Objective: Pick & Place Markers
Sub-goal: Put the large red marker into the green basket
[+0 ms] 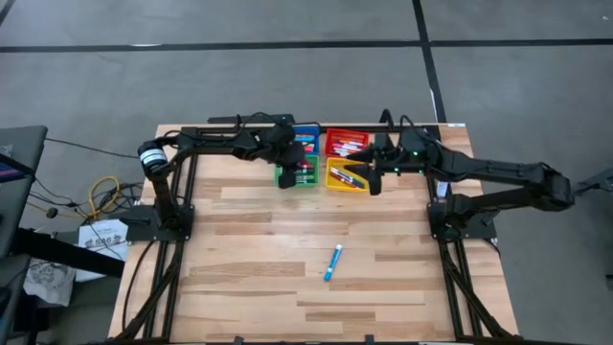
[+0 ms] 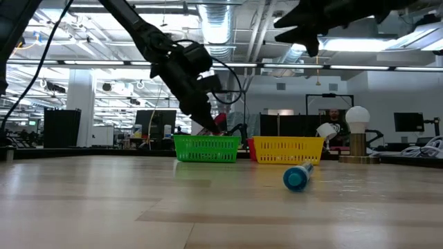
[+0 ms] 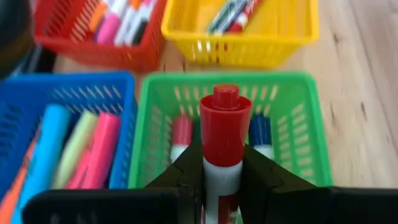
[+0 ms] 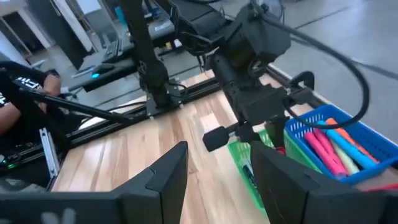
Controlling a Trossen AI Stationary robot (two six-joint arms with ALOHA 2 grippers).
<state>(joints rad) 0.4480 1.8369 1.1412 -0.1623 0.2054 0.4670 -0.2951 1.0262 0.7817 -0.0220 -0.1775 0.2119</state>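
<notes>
A thick red-capped marker with a white barrel (image 3: 224,143) was held upright between two dark fingers, directly above the green mesh bin; two further markers, one red-capped (image 3: 181,134) and one blue-capped (image 3: 260,132), were laid side by side inside that green bin; pink, pale green and light blue markers (image 3: 74,152) were laid lengthwise in the blue bin; several markers (image 3: 122,18) were piled in the red bin, and others (image 3: 231,14) in the yellow bin; a single blue-capped marker with a white barrel (image 1: 332,262) was left lying flat on the wooden table, well apart from the bins.
</notes>
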